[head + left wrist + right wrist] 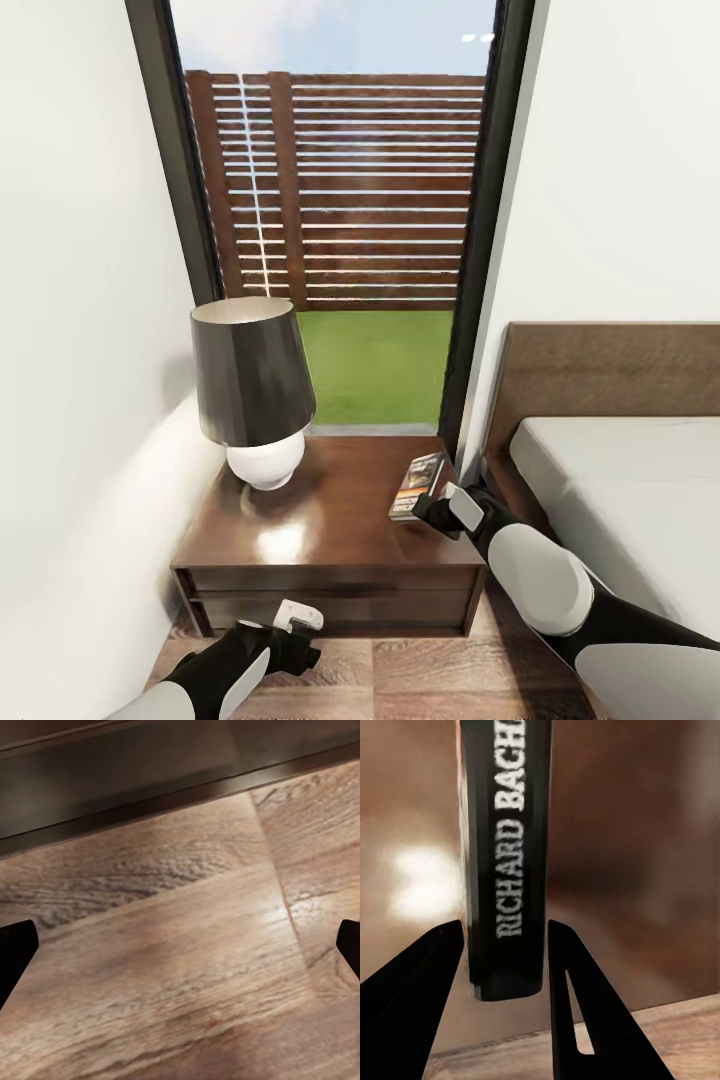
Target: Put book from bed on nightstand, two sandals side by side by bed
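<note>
Dark glossy nightstand (330, 520) below the right hand (432, 508), which grips the book (416, 484) spine-up between its fingers; its long axis runs straight ahead, away from the hand. Left hand (180, 945) hangs released over floor planks (180, 967).

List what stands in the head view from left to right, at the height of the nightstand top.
Lamp → bare nightstand top → book → right tool → bed.
</note>
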Controlling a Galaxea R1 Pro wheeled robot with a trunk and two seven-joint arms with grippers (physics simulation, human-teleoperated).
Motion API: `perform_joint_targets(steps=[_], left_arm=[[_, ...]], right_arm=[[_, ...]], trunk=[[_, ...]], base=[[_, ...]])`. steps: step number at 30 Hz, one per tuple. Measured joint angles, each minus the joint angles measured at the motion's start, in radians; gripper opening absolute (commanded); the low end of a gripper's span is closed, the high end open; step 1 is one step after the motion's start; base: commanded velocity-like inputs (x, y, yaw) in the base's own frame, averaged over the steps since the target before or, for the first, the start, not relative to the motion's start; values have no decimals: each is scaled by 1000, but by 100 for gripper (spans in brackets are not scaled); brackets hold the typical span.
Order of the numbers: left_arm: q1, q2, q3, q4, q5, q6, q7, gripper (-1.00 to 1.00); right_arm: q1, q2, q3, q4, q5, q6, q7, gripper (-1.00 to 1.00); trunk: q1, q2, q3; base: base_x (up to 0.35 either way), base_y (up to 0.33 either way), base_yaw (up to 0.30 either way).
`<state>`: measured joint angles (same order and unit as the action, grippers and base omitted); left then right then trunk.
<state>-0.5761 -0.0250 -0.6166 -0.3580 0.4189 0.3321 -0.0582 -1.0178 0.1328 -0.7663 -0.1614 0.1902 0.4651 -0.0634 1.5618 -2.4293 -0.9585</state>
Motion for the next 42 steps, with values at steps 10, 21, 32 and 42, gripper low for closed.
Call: perform_joint_targets(steps=[10, 21, 32, 42], left_arm=[[0, 0, -1, 0, 0, 0, -1, 100], [0, 0, -1, 0, 0, 0, -1, 100], [0, 0, -2, 0, 0, 0, -1, 100], [0, 0, -2, 0, 0, 0, -2, 100]], right_arm=[[-2, 0, 1, -1, -2, 0, -1, -100], [-16, 0, -16, -1, -39, -5, -63, -100], [-21, 0, -12, -1, -32, -3, -75, -100], [-20, -1, 0, 0, -2, 1, -77, 100]], trunk=[[8, -14, -6], [27, -49, -22], [27, -49, -22], [27, -49, -22]], base=[[0, 0, 0], [0, 0, 0], [0, 0, 0], [0, 0, 0]])
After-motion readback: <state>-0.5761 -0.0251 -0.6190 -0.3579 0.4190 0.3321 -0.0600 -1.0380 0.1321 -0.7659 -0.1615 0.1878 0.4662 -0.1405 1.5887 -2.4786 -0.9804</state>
